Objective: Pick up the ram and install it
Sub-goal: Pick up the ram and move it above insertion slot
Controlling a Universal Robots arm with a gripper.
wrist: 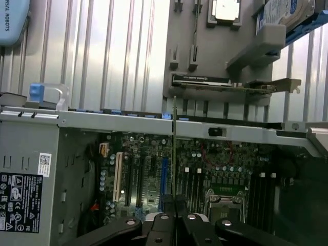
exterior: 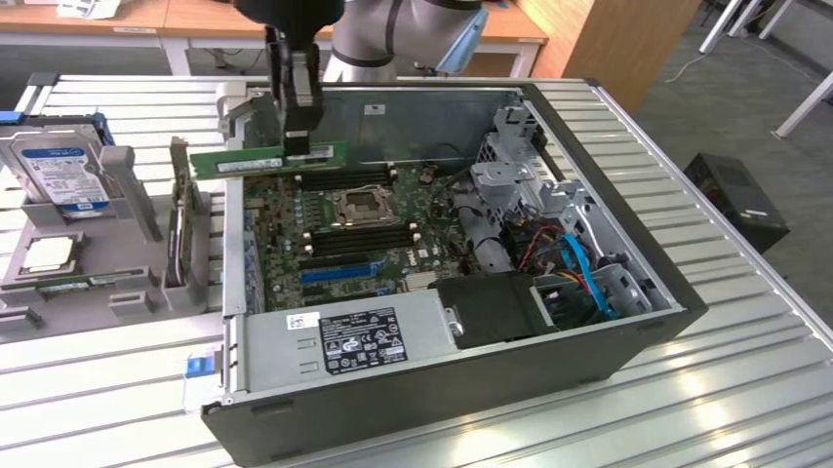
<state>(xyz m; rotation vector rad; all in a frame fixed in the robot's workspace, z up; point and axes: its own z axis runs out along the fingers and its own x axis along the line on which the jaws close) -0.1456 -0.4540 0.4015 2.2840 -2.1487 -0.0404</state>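
Slatted metal worktop [exterior: 729, 390] is carrying an open computer case [exterior: 521, 385]. Its power supply [exterior: 351, 336] is wearing a black sticker [exterior: 362, 339] whose print is too small to read, while a blue cover [wrist: 10, 20] on the arm [exterior: 390, 29] is showing "ROBOTS". Reaching straight down from the far side, the fingers [exterior: 299, 97] are pinching the ram [exterior: 248, 164] on edge over the motherboard [exterior: 351, 224], by its far memory slots [exterior: 341, 178].

Bright, likely overhead light; glare on slatted table [exterior: 729, 390]; shadow inside case [exterior: 521, 380].
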